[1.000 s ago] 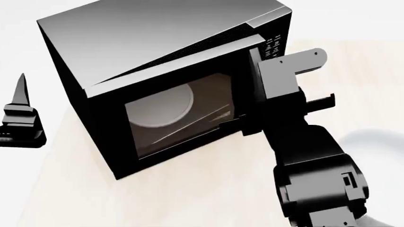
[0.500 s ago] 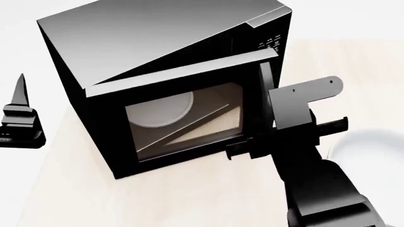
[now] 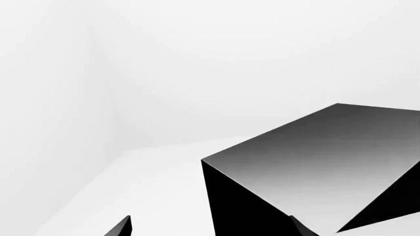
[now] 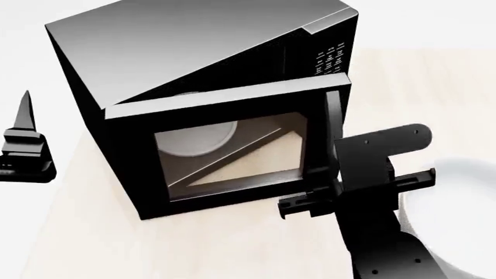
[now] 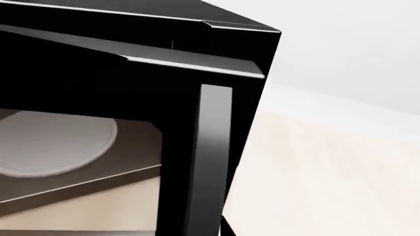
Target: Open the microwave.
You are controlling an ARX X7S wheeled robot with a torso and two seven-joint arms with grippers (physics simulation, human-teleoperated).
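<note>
The microwave (image 4: 194, 75) sits far-left on the counter (image 4: 232, 244), door (image 4: 225, 151) ajar. Right tool (image 4: 322, 200), nearly closed, hooks the door's right edge; pull near in an arc. Left tool (image 4: 23, 139): cannot tell

one microwave (image 4: 194, 75), two grippers (left (image 4: 25, 145), right (image 4: 310, 203)), one white dish (image 4: 457, 221).

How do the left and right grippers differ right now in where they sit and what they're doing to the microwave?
The right gripper sits at the free edge of the door of the microwave, by its lower corner; the left gripper hangs off to the side, clear of it. The right gripper shows nearly closed fingers; the left gripper's opening cannot be read. Both are black.
</note>
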